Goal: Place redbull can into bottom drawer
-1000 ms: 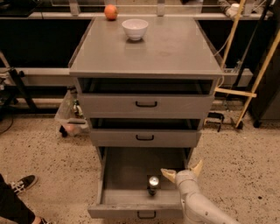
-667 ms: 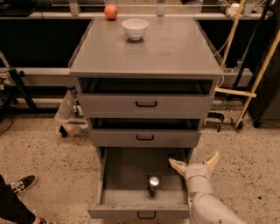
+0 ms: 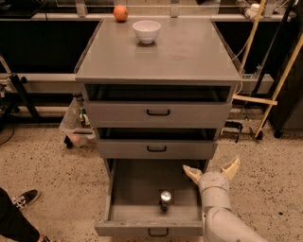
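End effector [image 3: 210,165]: fingers spread wide, nothing between them, holding nothing. It sits over the rear R corner of the open bottom drawer [image 3: 137,189]. One fingertip points to ~10 o'clock over the drawer interior, the other to ~2 o'clock out past the drawer's R side. Can't tell if either tip touches the drawer wall.

Key relation: can [image 3: 165,199] lies at ~8 o'clock from end effector, apart from it, no contact. Can stands upright on drawer floor, near front wall, approx centred L-R. Long axis vertical, silver top facing up toward cam. Only one arm on the rig, entering from 5 o'clock.

Judgement: can is in the bottom drawer and released, so placement looks done. Drawer is pulled fully out. The two drawers above are slightly ajar.

Outward: counter [image 3: 189,56] carries a bowl [image 3: 146,30] at ~12 o'clock and an orange [image 3: 120,12] at its far edge. Neither is involved.
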Robot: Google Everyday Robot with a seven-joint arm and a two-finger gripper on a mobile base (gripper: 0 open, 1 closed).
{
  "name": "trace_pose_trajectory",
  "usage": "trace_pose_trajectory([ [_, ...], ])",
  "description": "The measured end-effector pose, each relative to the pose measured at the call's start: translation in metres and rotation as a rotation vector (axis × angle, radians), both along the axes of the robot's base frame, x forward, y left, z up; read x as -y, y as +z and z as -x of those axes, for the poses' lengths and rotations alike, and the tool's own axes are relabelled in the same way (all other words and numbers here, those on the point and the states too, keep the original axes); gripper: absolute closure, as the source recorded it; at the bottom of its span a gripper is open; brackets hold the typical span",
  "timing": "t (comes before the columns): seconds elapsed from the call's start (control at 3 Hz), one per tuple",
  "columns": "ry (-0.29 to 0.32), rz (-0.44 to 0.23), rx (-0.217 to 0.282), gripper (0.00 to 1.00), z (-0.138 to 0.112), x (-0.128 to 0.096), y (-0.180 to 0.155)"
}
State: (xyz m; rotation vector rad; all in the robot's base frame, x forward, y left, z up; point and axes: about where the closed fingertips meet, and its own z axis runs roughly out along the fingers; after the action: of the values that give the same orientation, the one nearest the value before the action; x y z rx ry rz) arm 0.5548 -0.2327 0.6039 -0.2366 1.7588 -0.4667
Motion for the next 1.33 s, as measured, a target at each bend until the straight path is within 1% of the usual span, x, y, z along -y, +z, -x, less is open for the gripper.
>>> trace_pose_trajectory([
  [0.33, 0.034, -0.010, -0.006, 0.00, -0.010, 0.006, 0.022],
  [0.67, 0.026, 0.047, 0.001, 0.00, -0.035, 0.061, 0.107],
  [1.0, 0.025, 0.163, 0.029, 0.00, -0.054, 0.113, 0.212],
  [1.33, 0.004, 0.259, 0.103, 0.00, -0.047, 0.165, 0.338],
])
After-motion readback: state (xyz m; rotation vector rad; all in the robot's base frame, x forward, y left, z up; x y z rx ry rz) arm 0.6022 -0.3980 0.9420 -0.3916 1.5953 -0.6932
